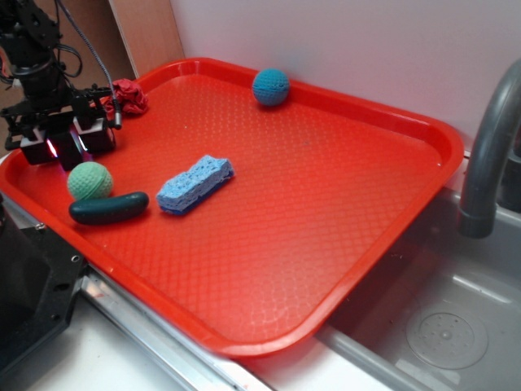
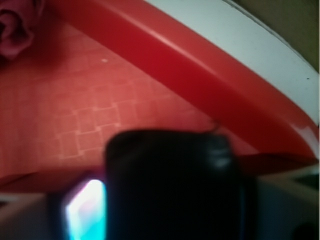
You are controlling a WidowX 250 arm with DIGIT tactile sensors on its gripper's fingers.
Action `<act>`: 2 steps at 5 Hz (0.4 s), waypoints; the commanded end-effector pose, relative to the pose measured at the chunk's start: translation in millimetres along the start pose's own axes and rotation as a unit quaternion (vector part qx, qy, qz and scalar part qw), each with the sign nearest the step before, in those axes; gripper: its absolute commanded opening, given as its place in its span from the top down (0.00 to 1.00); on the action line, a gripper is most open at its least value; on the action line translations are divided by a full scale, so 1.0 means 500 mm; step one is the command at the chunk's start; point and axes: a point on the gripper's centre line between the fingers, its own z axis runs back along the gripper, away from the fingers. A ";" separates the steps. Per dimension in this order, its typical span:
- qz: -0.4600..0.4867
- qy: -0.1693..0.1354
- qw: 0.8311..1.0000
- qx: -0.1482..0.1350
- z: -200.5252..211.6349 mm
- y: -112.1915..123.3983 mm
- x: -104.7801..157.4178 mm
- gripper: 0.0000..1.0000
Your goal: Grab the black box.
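The black box (image 1: 67, 152) stands at the left corner of the red tray (image 1: 326, 269), between my gripper's (image 1: 65, 149) two white-padded fingers. In the wrist view the black box (image 2: 170, 185) is a blurred dark block with rounded corners. It fills the space between the jaws of the gripper (image 2: 167, 212), with a glowing cyan pad (image 2: 85, 210) against its left side and a grey finger tight on its right. The gripper is shut on the box. I cannot tell whether the box touches the tray floor.
A green knitted ball (image 1: 89, 180) and a dark green cucumber-shaped thing (image 1: 108, 208) lie just in front of the gripper. A red cloth (image 1: 128, 96) is behind it, with the tray rim (image 2: 210, 75) close. A blue sponge (image 1: 195, 183) and a blue ball (image 1: 270, 86) lie farther right, before a faucet (image 1: 487, 155).
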 end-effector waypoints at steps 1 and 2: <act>-0.162 -0.019 0.986 -0.038 0.171 -0.024 -0.019 1.00; -0.276 -0.014 0.957 -0.086 0.276 -0.061 -0.042 1.00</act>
